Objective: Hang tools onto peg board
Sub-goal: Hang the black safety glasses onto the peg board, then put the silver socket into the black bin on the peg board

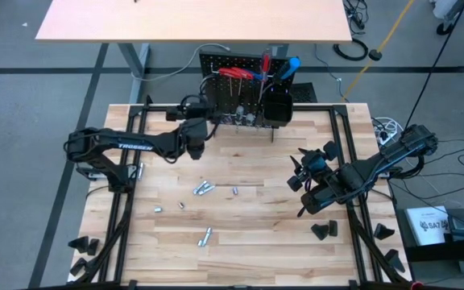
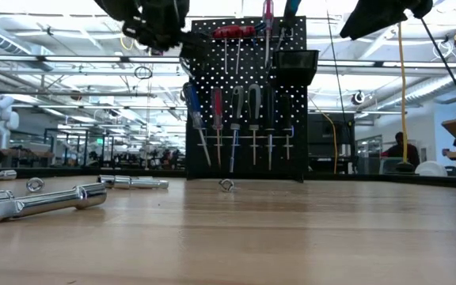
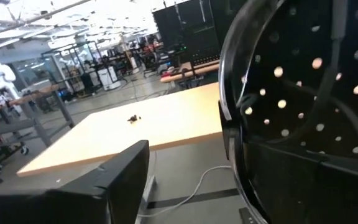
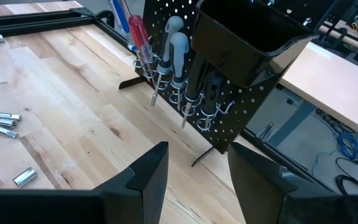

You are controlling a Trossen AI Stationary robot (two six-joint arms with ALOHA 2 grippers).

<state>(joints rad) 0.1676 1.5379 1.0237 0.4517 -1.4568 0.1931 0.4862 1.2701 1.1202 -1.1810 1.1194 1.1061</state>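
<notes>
Left gripper: state unclear, at peg board's left edge | right gripper: partly open, mid-table.

Robotics lab: rigs, ceiling trusses

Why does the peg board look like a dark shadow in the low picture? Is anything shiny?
Low view: bright ceiling lights behind the peg board backlight it, and the metal bits on the table glint. Left wrist view: dots of light shine through the board's holes. High view: even light.
</notes>
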